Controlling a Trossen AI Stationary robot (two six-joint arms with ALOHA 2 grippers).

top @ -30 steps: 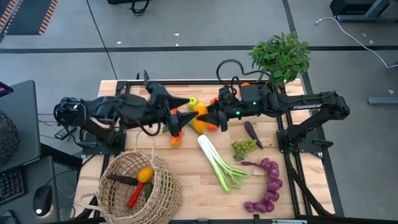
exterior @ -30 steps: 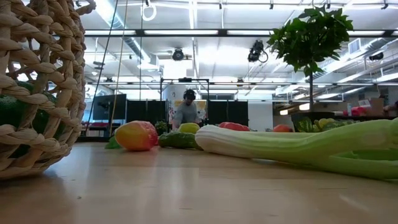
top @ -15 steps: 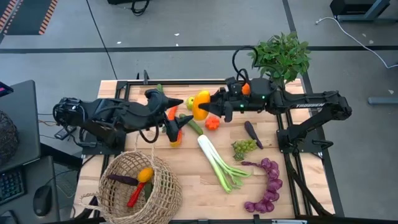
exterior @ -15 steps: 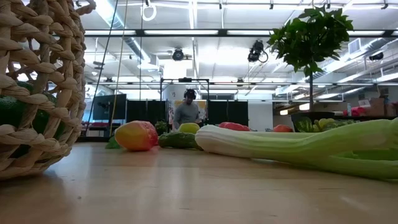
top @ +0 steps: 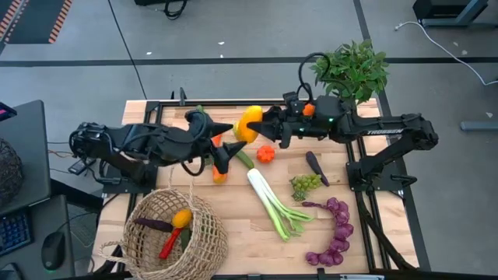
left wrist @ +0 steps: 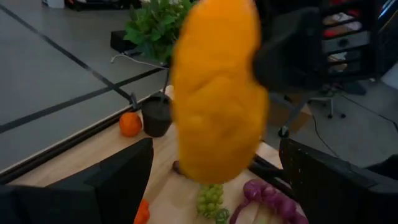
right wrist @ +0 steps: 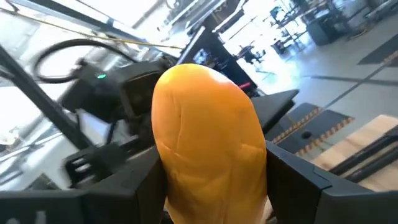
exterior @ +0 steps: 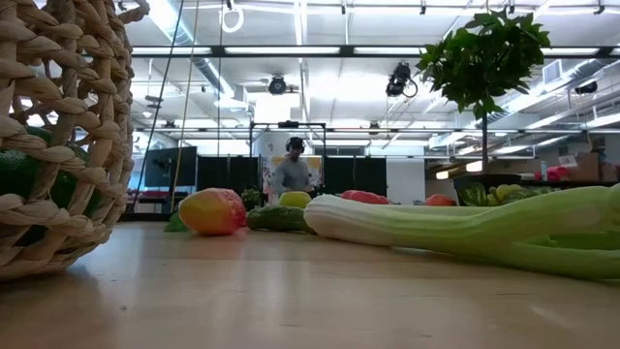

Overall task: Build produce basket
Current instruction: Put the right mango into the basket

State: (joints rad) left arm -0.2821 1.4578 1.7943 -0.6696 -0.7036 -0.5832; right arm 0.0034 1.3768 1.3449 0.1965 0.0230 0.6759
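A smooth orange-yellow toy pepper (top: 250,123) is clamped by the right gripper (top: 260,126), well beyond the round tan wicker basket (top: 204,233). The left gripper (top: 224,144) is spread wide and empty beside it. The basket's near rim is cut off.

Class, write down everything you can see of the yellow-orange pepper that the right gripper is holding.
The yellow-orange pepper is smooth, glossy and plastic-looking, elongated with shallow lengthwise creases. It is lifted off the table at its far middle, clamped between the fingers of the right gripper, which press its sides. The left gripper, open, faces it from close by without touching. The right wrist view shows its rounded end sticking out past the fingers.
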